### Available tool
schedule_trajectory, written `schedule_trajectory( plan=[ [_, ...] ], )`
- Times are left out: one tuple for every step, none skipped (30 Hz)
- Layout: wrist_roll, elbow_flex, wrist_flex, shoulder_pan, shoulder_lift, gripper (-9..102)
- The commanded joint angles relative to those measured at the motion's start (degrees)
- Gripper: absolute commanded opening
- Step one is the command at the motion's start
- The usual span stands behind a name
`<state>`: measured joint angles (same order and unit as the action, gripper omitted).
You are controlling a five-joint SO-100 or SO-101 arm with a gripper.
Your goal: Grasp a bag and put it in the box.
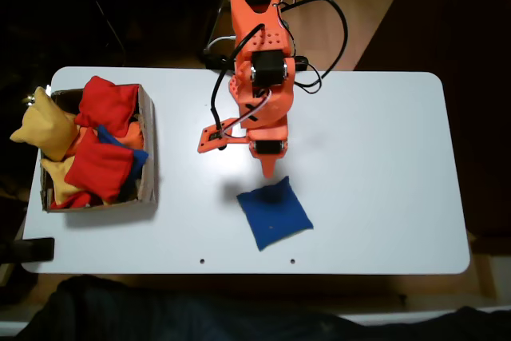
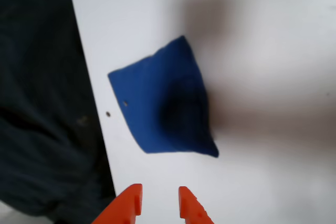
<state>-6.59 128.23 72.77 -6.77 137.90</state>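
The blue bag (image 1: 274,213) lies flat on the white table, a little in front of the arm in the fixed view. My orange gripper (image 1: 268,167) hangs above the bag's far corner and casts a shadow on it. In the wrist view the bag (image 2: 163,103) is just ahead of the gripper (image 2: 160,199), whose two orange fingertips (image 2: 135,198) stand apart with nothing between them. The brown cardboard box (image 1: 148,145) sits at the table's left end, well away from the gripper.
The box holds several beanbags: red ones (image 1: 108,105), yellow ones (image 1: 44,125) spilling over its left wall, and a blue one (image 1: 120,145) partly buried. Black cables (image 1: 335,29) loop behind the arm. The table's front edge (image 1: 239,271) lies close beyond the bag.
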Motion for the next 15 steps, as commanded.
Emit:
schedule_trajectory(
  plan=[
    [-0.35,-3.78,-0.44,-1.49,-2.64,13],
    [-0.35,-3.96,-0.53,-2.11,-3.60,13],
    [-0.35,-4.22,-0.79,-2.81,-4.57,13],
    [-0.26,-4.57,-0.97,-3.52,-5.89,13],
    [-0.09,-5.10,-1.23,-4.13,-7.29,13],
    [0.00,-5.45,-1.58,-4.66,-8.35,13],
    [0.00,-5.62,-2.02,-5.27,-9.05,13],
    [0.18,-5.89,-2.37,-5.63,-9.76,13],
    [0.18,-6.15,-2.64,-5.98,-10.37,13],
    [0.09,-6.24,-3.08,-6.15,-10.90,13],
    [0.09,-6.24,-3.69,-6.24,-11.34,13],
    [0.26,-6.24,-4.39,-6.24,-11.78,13],
    [0.62,-6.24,-5.27,-6.24,-12.13,13],
    [1.32,-6.24,-6.15,-6.15,-12.48,13],
    [1.76,-6.24,-7.12,-6.06,-12.83,13]
  ],
)
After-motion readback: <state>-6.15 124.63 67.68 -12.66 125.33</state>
